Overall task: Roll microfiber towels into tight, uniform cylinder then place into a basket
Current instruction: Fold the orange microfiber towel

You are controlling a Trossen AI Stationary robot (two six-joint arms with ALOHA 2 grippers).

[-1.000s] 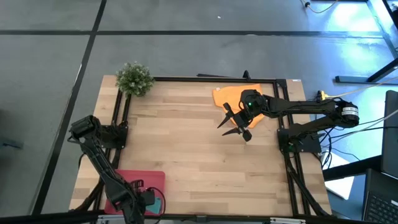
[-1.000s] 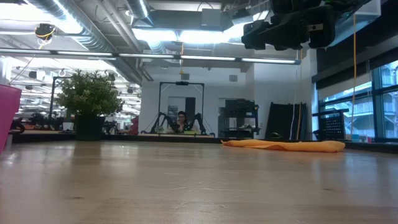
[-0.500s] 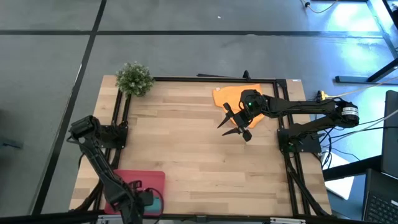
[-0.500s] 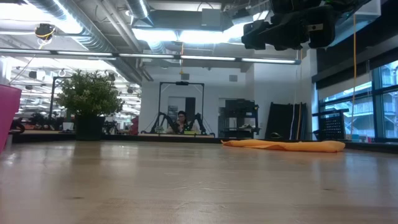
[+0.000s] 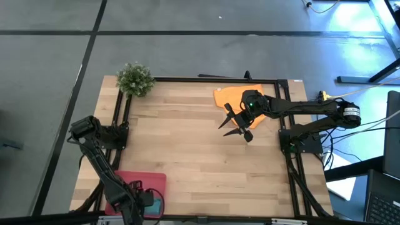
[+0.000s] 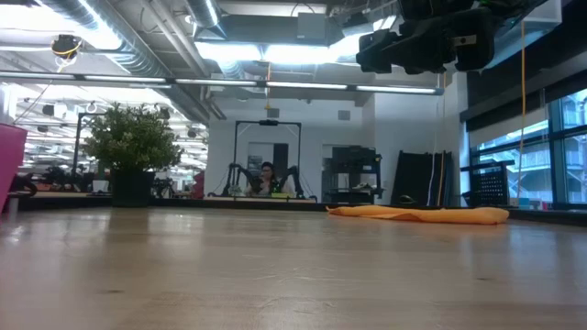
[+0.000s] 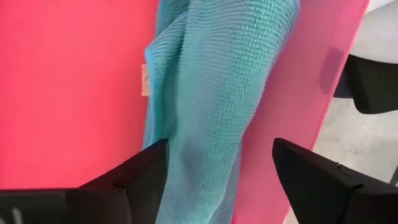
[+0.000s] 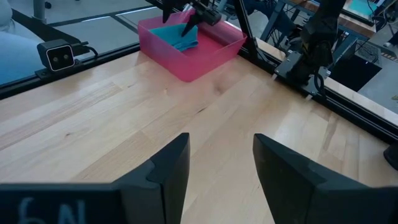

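Left claw [image 7: 214, 180] spread just above the teal towel [image 7: 211, 93], which lies in the pink basket [image 7: 68, 87] (loosely rolled): it may unroll. Right claw [image 8: 214, 162] spread, orange towel [image 5: 232, 95] behind it.

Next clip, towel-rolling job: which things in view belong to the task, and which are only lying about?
Part of the job:
- teal microfiber towel, lying in the basket
- pink rectangular basket, at the table's near left corner
- orange microfiber towel, unrolled at the far edge
- left gripper, open over the teal towel
- right gripper, open above mid-table

Just lying about:
- small green potted plant, far left corner
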